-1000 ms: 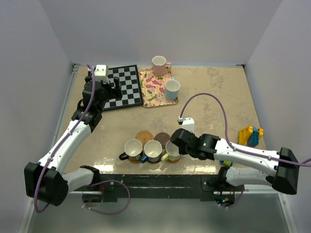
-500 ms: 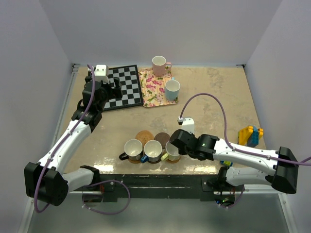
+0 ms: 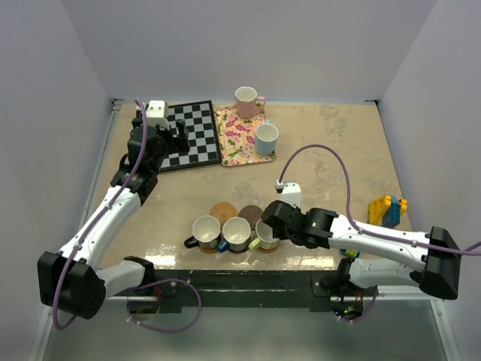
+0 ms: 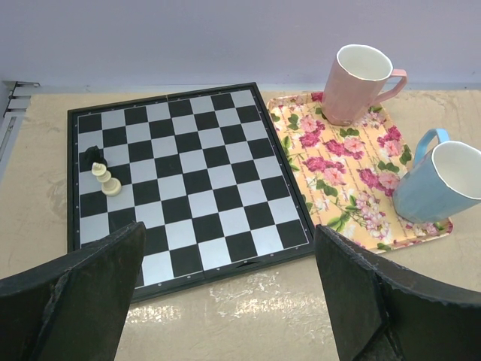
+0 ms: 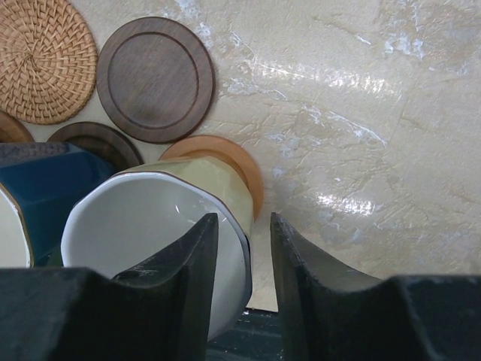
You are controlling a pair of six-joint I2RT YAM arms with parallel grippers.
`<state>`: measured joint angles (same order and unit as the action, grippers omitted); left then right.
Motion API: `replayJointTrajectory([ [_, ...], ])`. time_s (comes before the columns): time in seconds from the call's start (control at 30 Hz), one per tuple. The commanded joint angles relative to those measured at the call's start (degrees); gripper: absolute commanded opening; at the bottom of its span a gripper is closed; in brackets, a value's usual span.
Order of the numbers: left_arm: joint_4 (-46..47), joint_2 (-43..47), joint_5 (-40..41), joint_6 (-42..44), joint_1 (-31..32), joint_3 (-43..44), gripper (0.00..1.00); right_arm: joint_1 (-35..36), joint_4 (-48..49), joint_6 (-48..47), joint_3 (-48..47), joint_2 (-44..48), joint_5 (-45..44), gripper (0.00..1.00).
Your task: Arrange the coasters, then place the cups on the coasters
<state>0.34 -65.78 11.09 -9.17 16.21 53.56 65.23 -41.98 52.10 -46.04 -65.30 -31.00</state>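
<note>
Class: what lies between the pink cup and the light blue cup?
Only a bare stretch of the floral tray; the pink cup and the light blue cup both stand on it. The left wrist view shows this clearly.

Orange-brown coaster (image 5: 239,167) mostly covered by yellow-green cup (image 5: 150,226), dark brown coaster (image 5: 94,139) half hidden behind dark blue cup (image 5: 45,188) cut by left edge, light blue cup (image 4: 432,188) clipped at right, chess pieces (image 4: 101,169) too small to identify

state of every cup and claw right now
pink cup: upright, on tray
light blue cup: upright, on tray
green cup: upright, on orange coaster
dark blue cup: upright, on dark coaster
black cup: upright
left claw: open, empty
right claw: open, astride green cup's rim
</note>
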Motion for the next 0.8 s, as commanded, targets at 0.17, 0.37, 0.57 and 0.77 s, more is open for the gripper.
replayJointTrajectory([
  [0.17,1.68,0.39,-0.55,0.56,0.23,1.02,0.98,0.34,0.67,2.13,-2.03,2.36,-2.75,0.50],
  [0.37,1.68,0.56,-0.55,0.56,0.23,1.02,0.98,0.51,0.32,2.57,-2.21,4.74,-2.83,0.53],
  [0.57,1.68,0.48,-0.37,0.56,0.23,1.02,0.98,0.42,-1.88,2.49,-4.75,7.64,-3.10,0.56],
  [0.77,1.68,0.65,-0.11,0.56,0.23,1.02,0.98,0.42,-0.12,-1.03,-8.62,9.22,-2.57,0.56],
])
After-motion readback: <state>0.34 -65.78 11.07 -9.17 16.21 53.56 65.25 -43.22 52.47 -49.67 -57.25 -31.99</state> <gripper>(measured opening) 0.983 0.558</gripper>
